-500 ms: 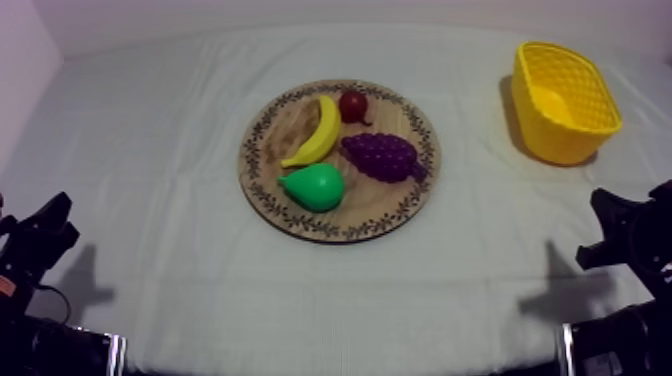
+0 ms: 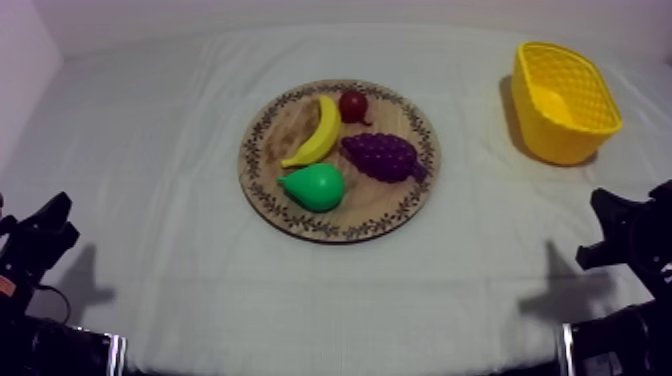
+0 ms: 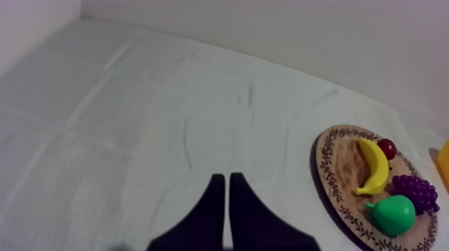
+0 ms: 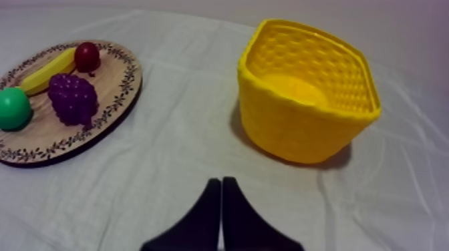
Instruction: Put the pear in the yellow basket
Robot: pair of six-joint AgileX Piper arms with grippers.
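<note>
The green pear [image 2: 315,186] is lying on the round wooden board [image 2: 340,232], on the part of it nearest my 2 arms, with its narrow end pointing toward my left side. 3 other toy fruits are sharing the board with it. The banana [image 2: 318,132] is lying just behind the pear, the bunch of grapes [image 2: 383,156] is sitting just beside it toward my right, and the small red fruit [image 2: 352,105] is resting near the far rim, beside the banana's tip. The yellow basket [image 2: 560,145] is standing upright on the cloth-covered bench [image 2: 180,150] at my right side, well apart from the board. My left claw [image 3: 226,179] is hovering over bare cloth, well apart from the board, with its 2 black fingers pressed together into a narrow wedge and gripping nothing. My right claw [image 4: 221,181] is hovering the same way, fingers pressed together on nothing, and is pointing at the cloth between board and basket.
</note>
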